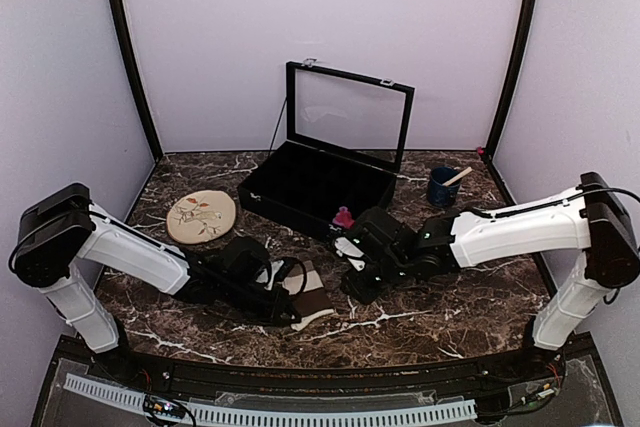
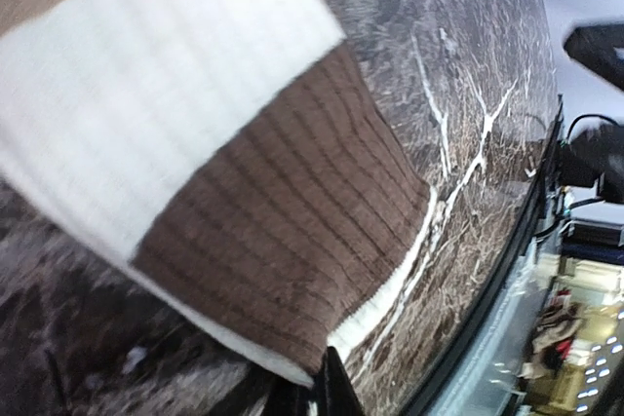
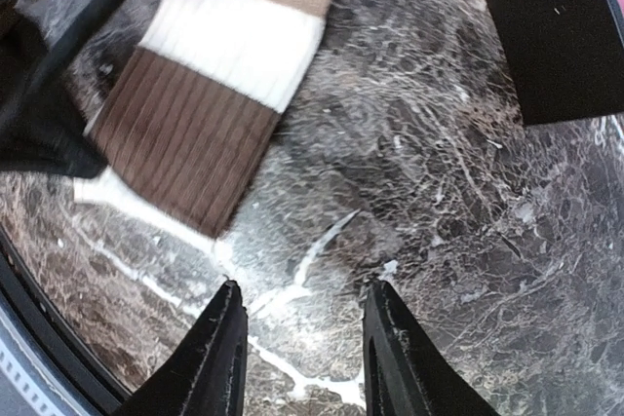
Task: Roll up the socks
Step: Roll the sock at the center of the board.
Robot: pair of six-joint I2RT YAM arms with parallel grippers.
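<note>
The cream-beige sock (image 1: 313, 295) with dark brown bands lies flat on the marble table between the two arms. It fills the left wrist view (image 2: 263, 211) and shows in the right wrist view (image 3: 210, 94). My left gripper (image 1: 289, 309) sits at the sock's near corner, its fingers (image 2: 330, 389) close together on the sock's edge. My right gripper (image 1: 357, 287) is open and empty (image 3: 302, 289), hovering over bare marble just right of the sock. A small part of the magenta-pink sock (image 1: 343, 216) shows by the black box's front edge, behind the right gripper.
A black box (image 1: 315, 187) with its glass lid raised stands at the back centre; its corner shows in the right wrist view (image 3: 556, 36). A round beige leaf-pattern plate (image 1: 201, 215) lies at the left. A dark blue cup (image 1: 441, 187) with a stick stands at the back right.
</note>
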